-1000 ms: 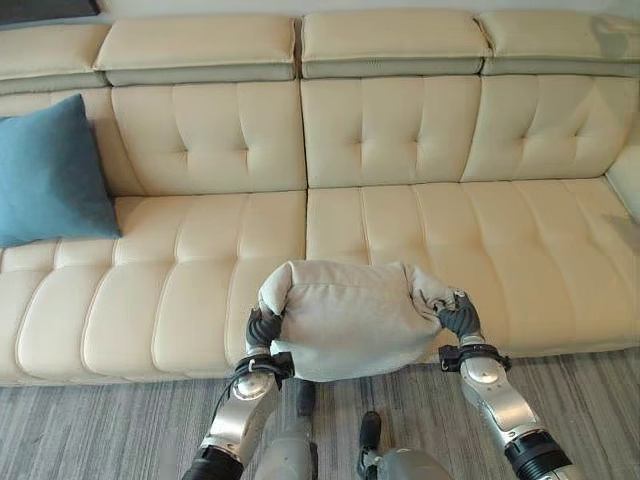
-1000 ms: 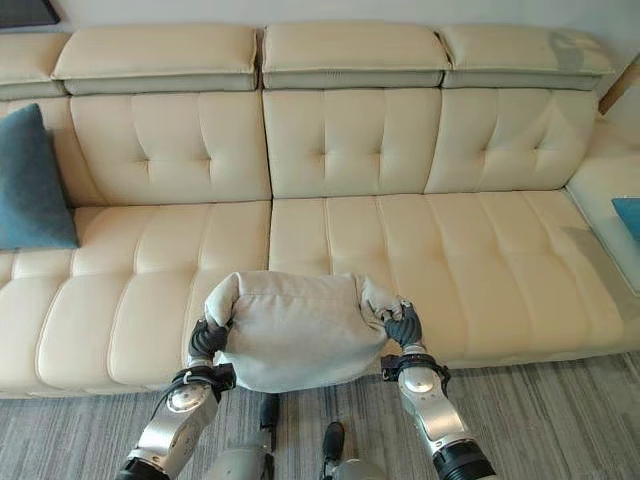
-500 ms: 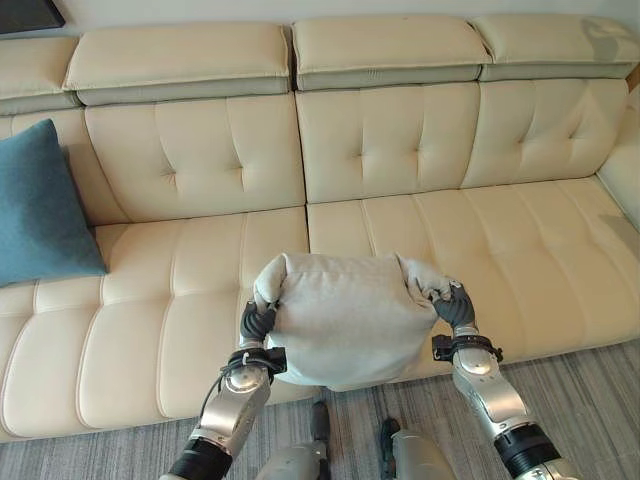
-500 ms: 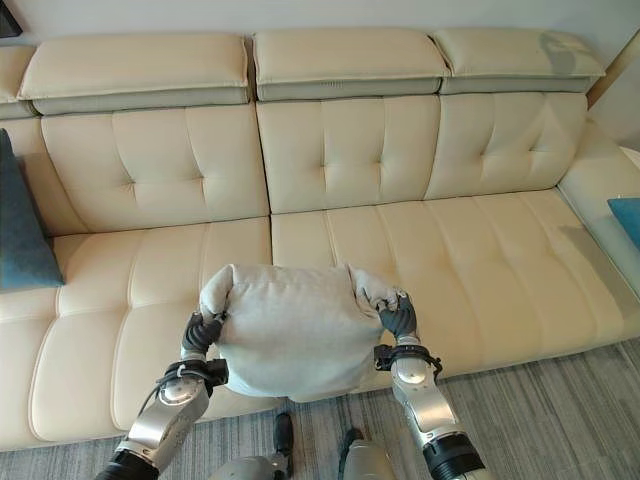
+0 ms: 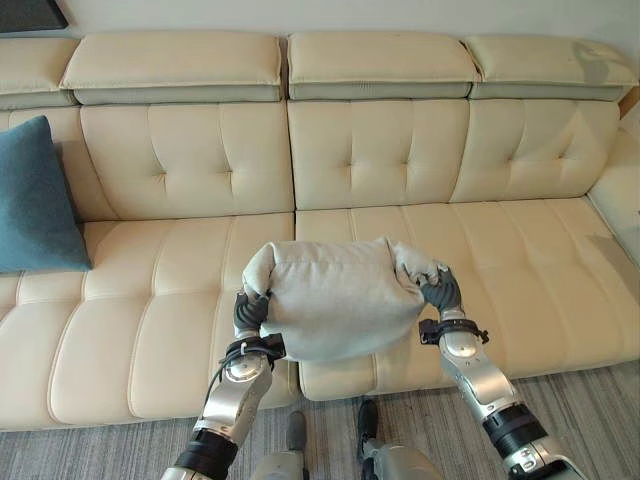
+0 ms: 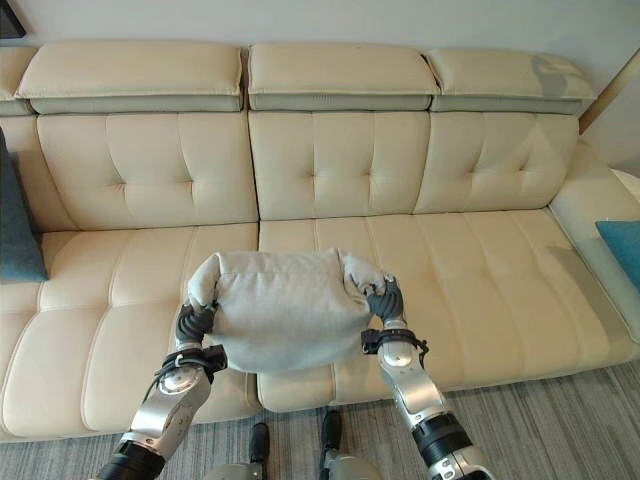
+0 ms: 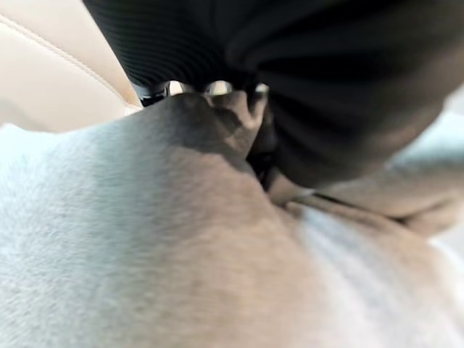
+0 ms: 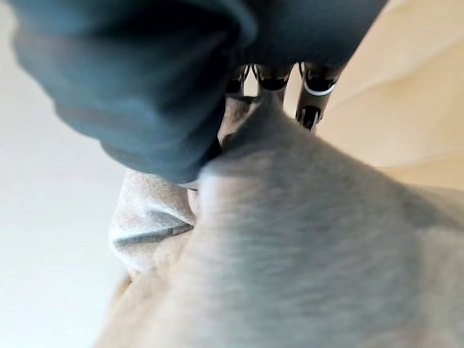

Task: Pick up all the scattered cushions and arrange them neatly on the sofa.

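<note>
A light grey cushion (image 5: 335, 300) hangs over the front of the cream sofa (image 5: 360, 150), above the seam between two seats. My left hand (image 5: 248, 312) grips its left edge and my right hand (image 5: 441, 295) grips its right corner, fingers curled into the cloth. In the left wrist view the grey cloth (image 7: 181, 239) bunches against the dark cover of my left hand (image 7: 341, 87). The right wrist view shows the cushion's cloth (image 8: 304, 246) pinched under my right hand's fingers (image 8: 313, 98). A teal cushion (image 5: 30, 200) leans upright against the sofa back at the far left.
The sofa's seats (image 5: 500, 260) to the right of the held cushion are bare. A bit of another teal cushion (image 6: 622, 245) lies on the corner section at the far right. Grey striped carpet (image 5: 590, 420) runs along the sofa's front.
Both hands have carried the grey cushion up and forward over the seat. The camera has shifted, so the whole sofa sits differently in view.
</note>
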You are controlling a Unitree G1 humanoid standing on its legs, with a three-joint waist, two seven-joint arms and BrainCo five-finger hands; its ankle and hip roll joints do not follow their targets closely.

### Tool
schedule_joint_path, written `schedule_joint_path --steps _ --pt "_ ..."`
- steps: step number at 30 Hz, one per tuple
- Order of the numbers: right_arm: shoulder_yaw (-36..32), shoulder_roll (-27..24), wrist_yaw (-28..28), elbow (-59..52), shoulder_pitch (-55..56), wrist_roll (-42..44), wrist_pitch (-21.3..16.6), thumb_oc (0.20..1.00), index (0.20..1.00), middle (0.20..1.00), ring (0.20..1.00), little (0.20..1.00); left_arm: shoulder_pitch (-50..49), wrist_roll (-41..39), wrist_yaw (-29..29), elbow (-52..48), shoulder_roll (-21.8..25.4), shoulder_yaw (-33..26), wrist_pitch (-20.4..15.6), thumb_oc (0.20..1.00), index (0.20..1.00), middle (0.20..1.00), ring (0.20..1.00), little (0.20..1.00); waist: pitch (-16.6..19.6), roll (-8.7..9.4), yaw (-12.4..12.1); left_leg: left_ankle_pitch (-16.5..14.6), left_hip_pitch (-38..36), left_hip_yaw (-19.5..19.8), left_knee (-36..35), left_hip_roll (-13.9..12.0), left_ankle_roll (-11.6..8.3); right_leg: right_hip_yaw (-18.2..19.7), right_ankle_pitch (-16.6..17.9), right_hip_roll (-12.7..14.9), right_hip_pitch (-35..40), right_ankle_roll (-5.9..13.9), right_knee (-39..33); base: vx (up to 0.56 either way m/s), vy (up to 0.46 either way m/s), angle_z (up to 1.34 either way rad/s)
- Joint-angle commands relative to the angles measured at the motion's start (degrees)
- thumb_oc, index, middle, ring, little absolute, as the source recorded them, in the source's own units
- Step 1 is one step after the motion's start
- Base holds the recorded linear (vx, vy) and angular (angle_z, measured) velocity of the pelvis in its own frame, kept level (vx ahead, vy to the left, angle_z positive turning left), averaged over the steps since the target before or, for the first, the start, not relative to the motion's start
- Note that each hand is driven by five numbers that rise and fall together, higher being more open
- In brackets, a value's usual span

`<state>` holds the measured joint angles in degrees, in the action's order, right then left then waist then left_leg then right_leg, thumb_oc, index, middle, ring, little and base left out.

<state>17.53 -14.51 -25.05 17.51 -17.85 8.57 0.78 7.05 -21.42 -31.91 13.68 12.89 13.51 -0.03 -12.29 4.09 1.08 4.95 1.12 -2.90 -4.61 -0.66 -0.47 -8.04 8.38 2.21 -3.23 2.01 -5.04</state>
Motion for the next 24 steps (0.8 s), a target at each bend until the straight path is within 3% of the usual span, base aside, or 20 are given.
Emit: schedule_joint_path --steps 1,9,19,24 --pt "3.9 4.1 -1.3 -3.3 -9.8 1.3 -3.2 0.2 0.2 0.2 0.2 0.2 13.2 -0.1 -1.5 -3.1 -1.2 4.0 -6.0 0.2 0.2 0.2 0.2 0.2 3.3 0.52 -0.7 -6.8 -2.6 -0.3 -0.4 1.9 0.49 0.2 -11.0 0.4 4.8 3.12 0.0 0.01 -0.014 0.06" --pt "4.6 3.8 -5.0 -2.1 -16.2 1.6 -1.4 0.2 0.2 0.2 0.2 0.2 20.1 -1.7 -5.8 -1.0 -0.2 2.4 -6.5 0.2 0.2 0.2 0.2 0.2 1.8 0.81 -1.0 -6.2 0.1 0.5 -0.4 1.7 0.25 -0.5 -10.9 0.3 2.6 2.93 0.0 0.02 -0.013 0.09" --pt "6.9 6.1 -6.8 -3.2 -20.0 0.9 -0.8 0.2 0.2 0.2 0.2 0.2 21.7 -1.3 -9.4 -1.0 -0.5 1.3 -7.1 0.2 0.2 0.2 0.2 0.2 1.1 0.97 -1.4 -6.1 1.7 0.9 -0.4 1.8 0.18 -0.7 -11.0 0.3 1.3 2.82 0.0 0.03 0.001 0.01" --pt "8.2 7.3 -7.2 -2.5 -23.1 1.3 -0.9 0.2 0.2 0.2 0.2 0.2 23.9 -0.6 -11.0 -0.2 1.6 -0.4 -7.0 0.2 0.2 0.2 0.2 0.2 0.7 1.12 -1.9 -6.2 2.0 1.1 -0.4 1.8 -0.07 -1.1 -11.3 0.3 1.2 2.88 0.0 0.05 0.005 0.04"
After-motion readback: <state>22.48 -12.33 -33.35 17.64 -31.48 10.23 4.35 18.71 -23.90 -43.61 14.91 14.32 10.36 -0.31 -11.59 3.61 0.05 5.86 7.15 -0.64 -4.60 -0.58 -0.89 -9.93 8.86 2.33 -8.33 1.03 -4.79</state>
